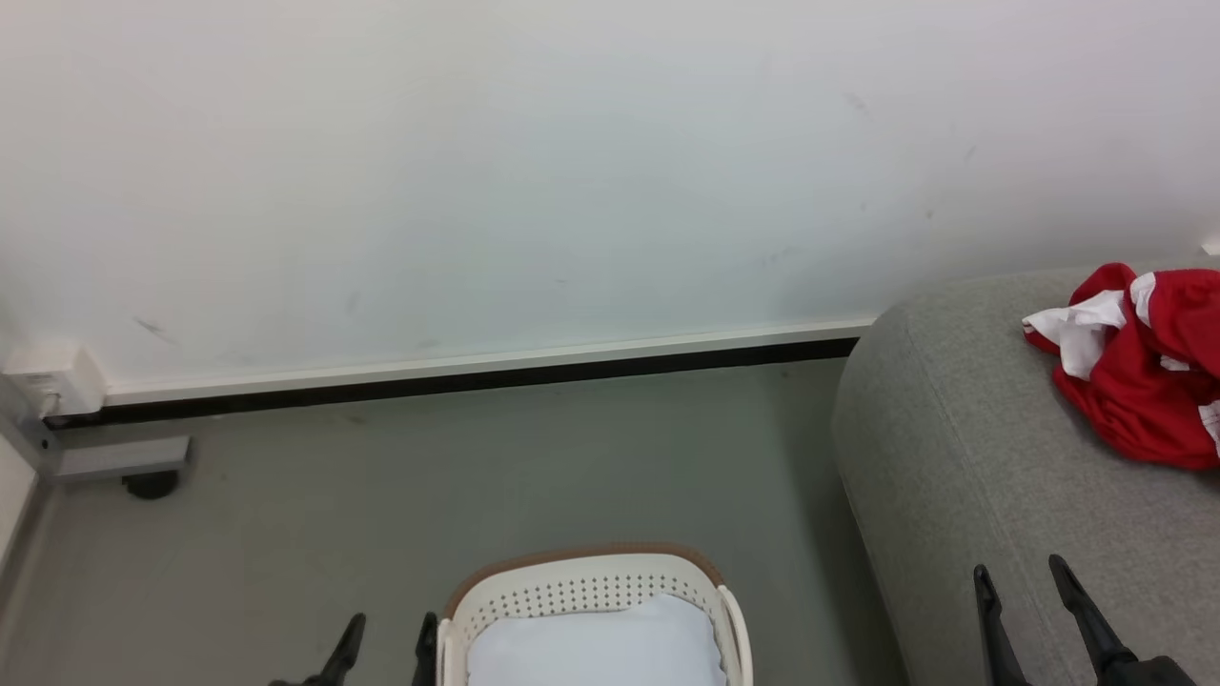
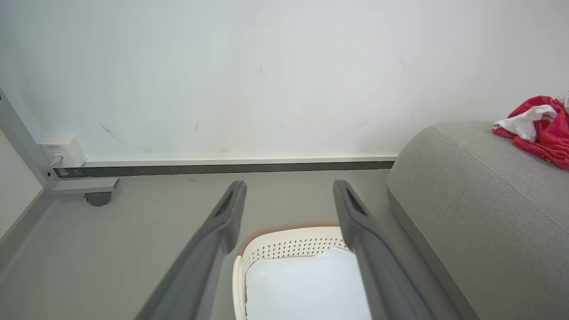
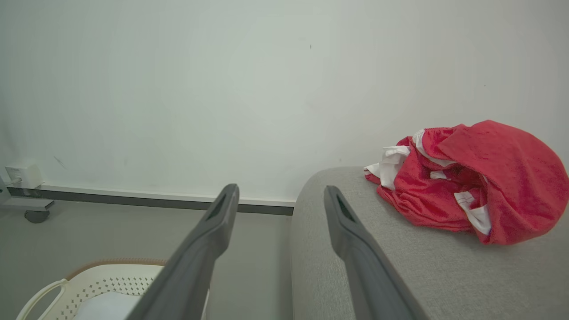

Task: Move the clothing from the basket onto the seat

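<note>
You see a white wall [image 1: 572, 143], a grey floor [image 1: 381, 476], and a small black wheel [image 1: 151, 484] near a white box [image 1: 52, 379].

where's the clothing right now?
The clothing lies heaped on the seat, at the far right of the head view and close to the wall. The basket stands apart from it, at lower centre.

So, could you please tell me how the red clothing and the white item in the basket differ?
The clothing is red with white panels; the white item is plain white. The clothing lies crumpled on the sofa; the white item lies smooth inside the basket. Both look like soft fabric.
</note>
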Controlling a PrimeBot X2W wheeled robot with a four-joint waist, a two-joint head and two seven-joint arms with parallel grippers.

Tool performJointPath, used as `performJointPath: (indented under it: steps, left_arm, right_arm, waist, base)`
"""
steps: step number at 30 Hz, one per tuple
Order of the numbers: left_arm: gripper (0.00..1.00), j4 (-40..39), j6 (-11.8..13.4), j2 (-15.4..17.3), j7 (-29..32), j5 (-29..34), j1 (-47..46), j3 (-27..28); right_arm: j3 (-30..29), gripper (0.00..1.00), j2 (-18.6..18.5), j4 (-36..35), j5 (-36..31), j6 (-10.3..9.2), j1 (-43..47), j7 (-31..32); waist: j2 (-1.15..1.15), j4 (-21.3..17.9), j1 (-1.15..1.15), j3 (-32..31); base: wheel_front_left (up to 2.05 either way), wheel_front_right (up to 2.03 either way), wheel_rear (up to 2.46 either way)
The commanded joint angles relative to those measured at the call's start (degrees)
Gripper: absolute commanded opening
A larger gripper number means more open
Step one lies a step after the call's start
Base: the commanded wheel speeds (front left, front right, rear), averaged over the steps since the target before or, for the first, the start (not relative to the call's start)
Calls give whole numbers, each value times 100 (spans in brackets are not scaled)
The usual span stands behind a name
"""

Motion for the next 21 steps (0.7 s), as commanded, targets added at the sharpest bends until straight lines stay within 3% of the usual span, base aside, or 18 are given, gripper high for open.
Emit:
performJointPath:
  steps: [1,9,10,16,21]
  left_arm:
    - [100,-40,-32,-26,-2,88,196,186]
    - [100,-125,-208,-222,-3,295,478,765]
    - [0,-110,-215,-241,0,242,417,754]
    - [0,80,-241,-339,33,118,493,718]
    - [0,96,-362,-387,176,-395,405,862]
  right_arm:
    - [74,100,-13,79,108,-13,118,0]
    - [254,100,-12,243,281,-13,203,0]
    - [263,0,1,246,268,1,147,0]
    - [266,0,33,433,428,1,201,40]
    - [208,0,30,413,1029,0,131,193]
  waist:
    - [0,148,2,-128]
    - [0,319,2,-209]
    - [0,315,2,-207]
    - [0,318,2,-203]
    - [0,329,2,-185]
  base:
    - [0,0,0]
    - [0,0,0]
    - [0,0,0]
    - [0,0,0]
    - [0,0,0]
